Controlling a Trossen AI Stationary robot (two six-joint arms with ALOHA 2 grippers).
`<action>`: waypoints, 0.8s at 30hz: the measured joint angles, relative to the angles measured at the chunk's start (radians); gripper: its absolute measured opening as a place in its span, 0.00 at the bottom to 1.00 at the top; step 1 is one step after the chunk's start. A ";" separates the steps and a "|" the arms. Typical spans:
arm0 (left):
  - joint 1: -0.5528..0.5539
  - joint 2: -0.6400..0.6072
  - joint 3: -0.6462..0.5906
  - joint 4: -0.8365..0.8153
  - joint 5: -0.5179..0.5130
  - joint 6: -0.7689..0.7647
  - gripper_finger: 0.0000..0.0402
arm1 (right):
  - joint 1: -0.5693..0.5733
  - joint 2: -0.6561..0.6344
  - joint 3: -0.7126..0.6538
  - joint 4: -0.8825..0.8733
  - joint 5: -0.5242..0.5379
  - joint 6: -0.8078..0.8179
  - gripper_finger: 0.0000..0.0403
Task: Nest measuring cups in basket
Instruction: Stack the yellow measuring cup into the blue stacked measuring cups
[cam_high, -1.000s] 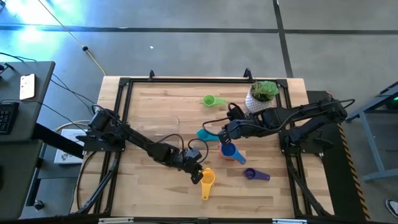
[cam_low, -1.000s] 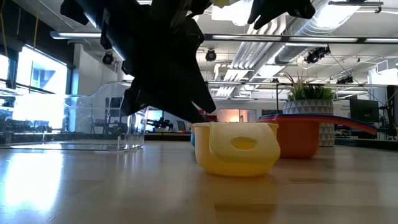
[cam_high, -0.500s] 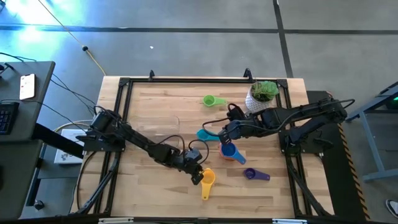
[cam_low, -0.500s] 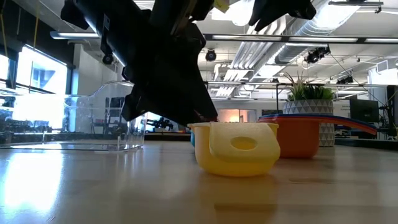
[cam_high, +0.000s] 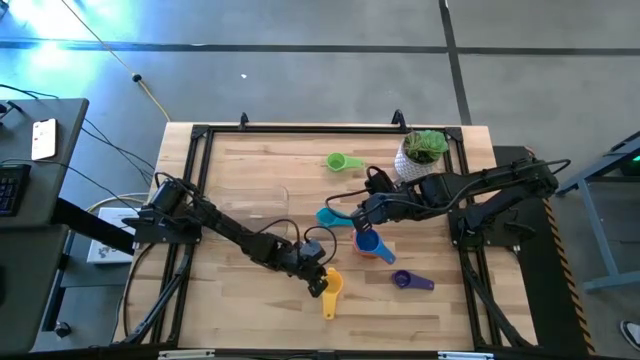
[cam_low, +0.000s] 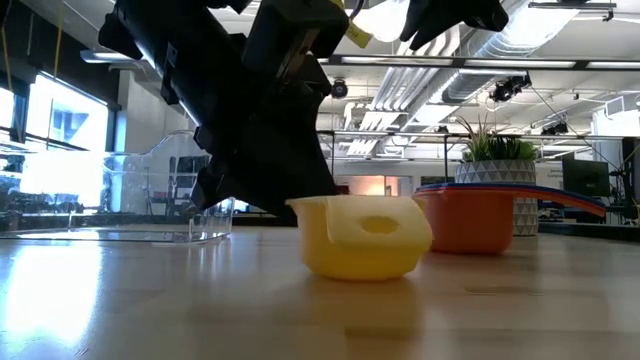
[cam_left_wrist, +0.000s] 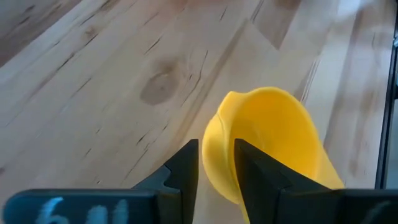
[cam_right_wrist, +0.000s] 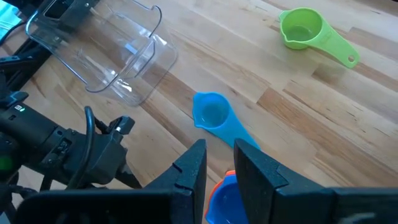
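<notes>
Yellow plastic is what we see at the rim between the left gripper's closing fingers: the yellow cup (cam_left_wrist: 273, 149), tilted on the wooden table (cam_high: 250, 310). Our right gripper (cam_right_wrist: 216, 165) hovers over the stacked blue cup (cam_high: 368, 241), fingers narrowly parted; the basket (cam_right_wrist: 109, 46) stands apart.

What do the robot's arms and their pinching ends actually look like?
Two slim, jointed black arms, each trailing looped black cables. The left gripper and right gripper each end in two flat, dark, wedge-shaped jaws. The low view shows a small yellow label on one arm.
</notes>
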 joint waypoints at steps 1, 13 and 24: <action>0.001 0.000 0.000 0.000 0.000 0.000 0.20 | 0.000 0.000 0.000 0.000 0.000 0.000 0.18; 0.006 0.000 0.000 0.000 0.002 -0.006 0.03 | 0.000 0.000 0.000 0.000 -0.051 0.042 0.18; 0.064 -0.073 0.000 -0.018 -0.003 -0.009 0.01 | 0.000 0.000 0.000 -0.011 -0.190 0.081 0.18</action>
